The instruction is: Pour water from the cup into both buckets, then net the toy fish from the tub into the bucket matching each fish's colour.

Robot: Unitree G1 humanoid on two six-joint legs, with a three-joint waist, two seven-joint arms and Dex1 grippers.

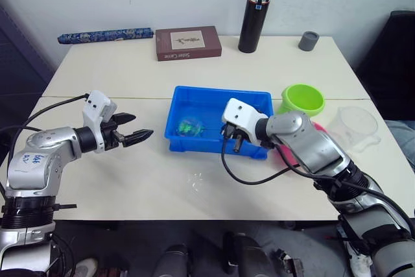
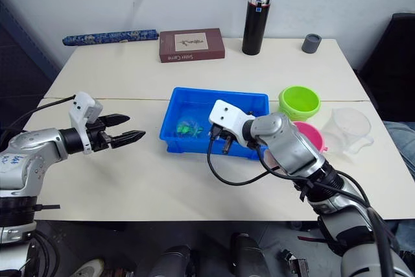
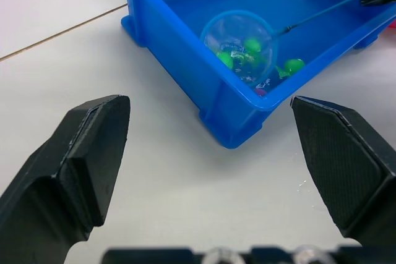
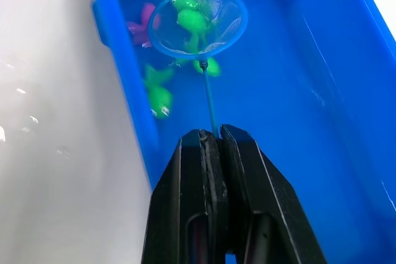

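Observation:
The blue tub (image 1: pixel 188 141) sits mid-table with water in it. My right gripper (image 4: pixel 212 143) is shut on the net's thin handle, and the net (image 4: pixel 198 20) lies over the fish at the tub's left end. A green fish (image 4: pixel 192 21) shows through the hoop; another green fish (image 4: pixel 159 98) and a pink fish (image 4: pixel 143 24) lie beside it. My left gripper (image 1: pixel 135 130) is open, hovering over the table left of the tub. The green bucket (image 1: pixel 303 100) stands right of the tub, the pink bucket (image 2: pixel 310 136) is partly behind my right arm, and the clear cup (image 1: pixel 355 128) stands further right.
A black flask (image 1: pixel 255 16), a small grey cap (image 1: pixel 309 41), a brown box (image 1: pixel 188 43) and a rolled blue item (image 1: pixel 104 35) line the table's far side. Spilled water (image 1: pixel 197 180) glistens on the table in front of the tub.

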